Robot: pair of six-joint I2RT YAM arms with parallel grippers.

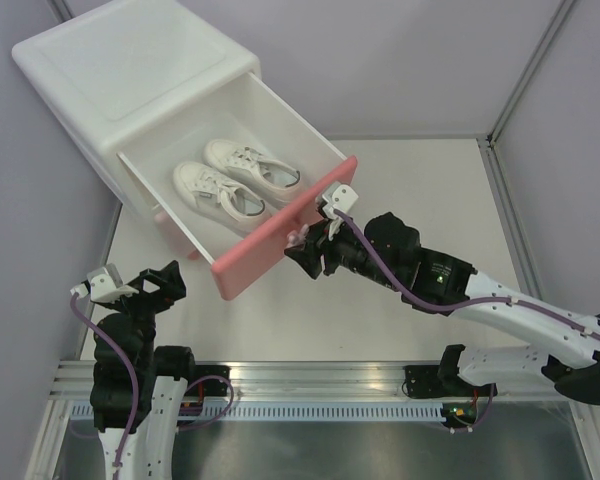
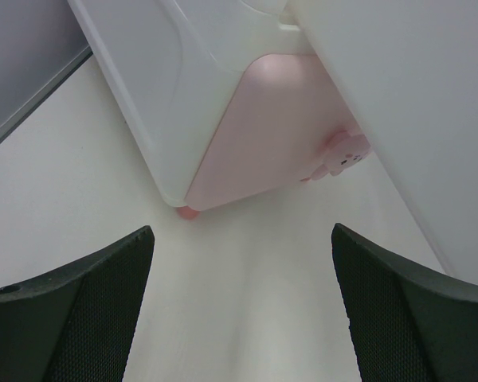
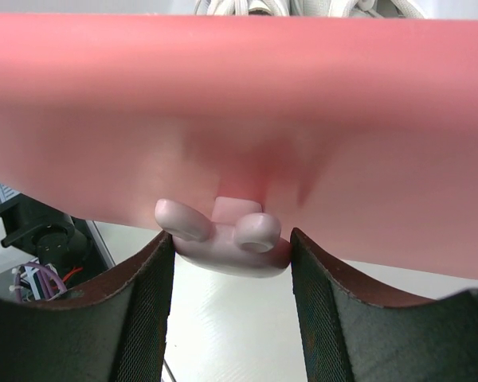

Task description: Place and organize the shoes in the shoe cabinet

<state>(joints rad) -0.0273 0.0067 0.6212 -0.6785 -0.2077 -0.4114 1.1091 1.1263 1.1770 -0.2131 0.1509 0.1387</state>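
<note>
1. Plainly, one shoe cabinet stands at the far left corner of the worktop, angled toward its middle.
2. Of its two drawers, the upper drawer is pulled well out. Its darker pink front reaches toward the centre of the worktop.
3. Two shoes are in view, both white and laced. The first shoe and the second shoe lie side by side on the floor of the upper drawer.
4. The right end effector is at the middle of the darker pink front. In the right wrist view its fingers press against both sides of the upper bunny knob, clamped on it.
5. The left end effector hovers near the left edge of the worktop, its fingers spread wide and holding nothing.
6. It faces the pale pink lower front, which sits closed, with the lower bunny knob on it and one pink foot below its corner.
7. The pulled-out upper drawer overhangs the lower front, and its white underside fills the upper right of the left wrist view.
8. The right arm stretches from the near right corner toward the centre, and a metal rail runs along the near edge.
</note>
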